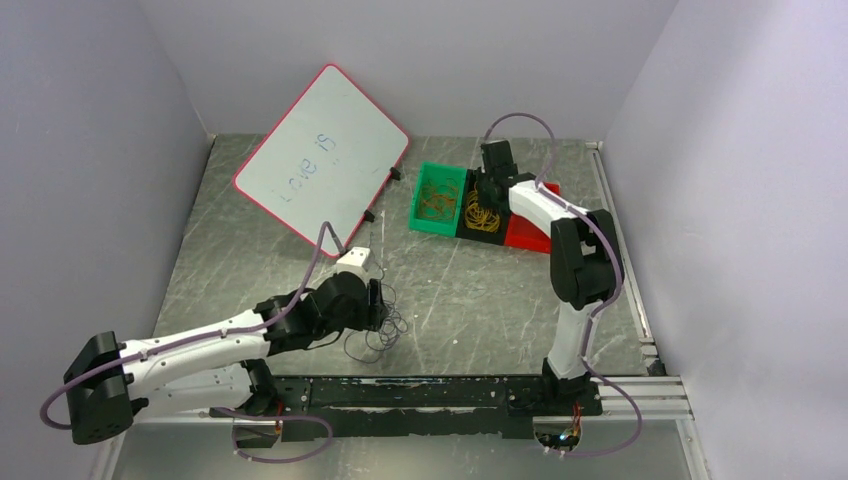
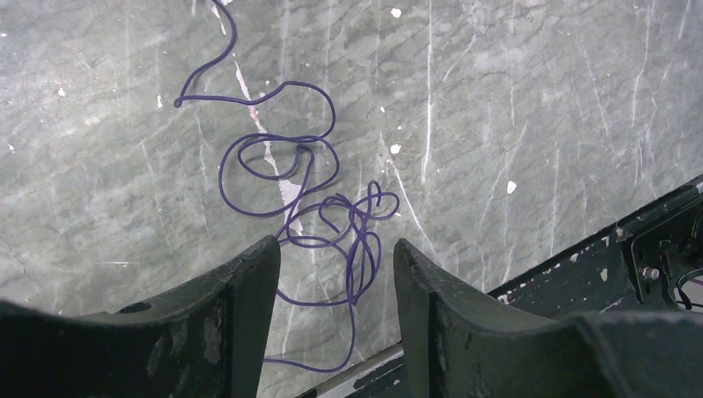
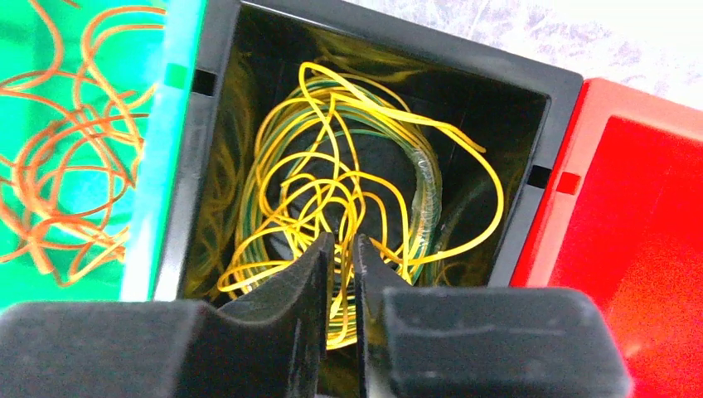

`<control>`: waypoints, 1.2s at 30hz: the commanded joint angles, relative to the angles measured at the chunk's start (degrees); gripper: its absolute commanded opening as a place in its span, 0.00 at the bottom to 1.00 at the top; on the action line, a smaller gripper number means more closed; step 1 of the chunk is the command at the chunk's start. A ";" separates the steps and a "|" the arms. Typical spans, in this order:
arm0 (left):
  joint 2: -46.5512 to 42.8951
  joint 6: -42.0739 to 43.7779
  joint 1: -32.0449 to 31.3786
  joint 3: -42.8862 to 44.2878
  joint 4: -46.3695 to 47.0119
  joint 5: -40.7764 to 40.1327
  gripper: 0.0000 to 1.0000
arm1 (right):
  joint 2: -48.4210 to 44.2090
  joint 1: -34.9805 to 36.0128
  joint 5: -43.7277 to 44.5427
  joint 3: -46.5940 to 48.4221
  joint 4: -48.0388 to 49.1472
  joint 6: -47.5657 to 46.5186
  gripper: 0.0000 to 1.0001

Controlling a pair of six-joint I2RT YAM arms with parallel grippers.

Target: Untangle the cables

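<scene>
**Left claw open over the purple tangle**

The purple cable (image 2: 358,257) lies loose on the table (image 2: 539,124), its loops under the wide-spread left gripper (image 2: 336,249). The right gripper (image 3: 341,240) is nearly closed in the black bin (image 3: 414,46), with yellow cables (image 3: 348,178) in its slit. Can't tell if it's pinching them.

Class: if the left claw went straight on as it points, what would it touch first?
Probably the purple cable, looped on the table straight ahead of the open left claw; depth is unclear.

A pink-edged whiteboard (image 1: 322,155) rests on the scratched grey surface (image 1: 480,300); right of it, a green bin (image 1: 432,229), a black bin (image 3: 530,133) and a red bin (image 3: 647,207) stand side by side.
</scene>
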 commanded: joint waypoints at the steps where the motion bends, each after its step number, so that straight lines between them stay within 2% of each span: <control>1: -1.53 -0.91 -0.11 0.33 -1.54 -2.43 0.58 | -5.20 -0.01 -2.22 2.46 0.30 -0.03 0.22; 7: -1.78 -1.47 -0.05 -0.51 -0.61 -2.22 0.59 | -9.76 0.00 -2.65 4.20 -2.42 -0.45 0.41; 9: -1.90 -1.48 -0.05 -0.60 -0.59 -2.22 0.59 | -11.14 -0.01 -2.23 4.06 -2.74 -0.52 0.43; 17: -4.92 -0.64 0.76 -1.69 0.19 -2.67 0.62 | -17.86 0.78 -2.25 0.94 -3.19 -0.10 0.45; 23: -10.84 4.09 12.71 -4.80 3.90 9.27 0.63 | -25.93 3.15 -2.22 -4.32 -0.81 2.95 0.45; 28: -13.33 7.03 18.48 -3.73 2.01 11.49 0.64 | -32.46 8.25 -1.40 -9.31 -0.62 4.83 0.49; 36: -15.80 7.38 20.96 -2.57 0.43 11.32 0.64 | -39.26 20.76 -0.13 -16.06 -2.67 9.47 0.50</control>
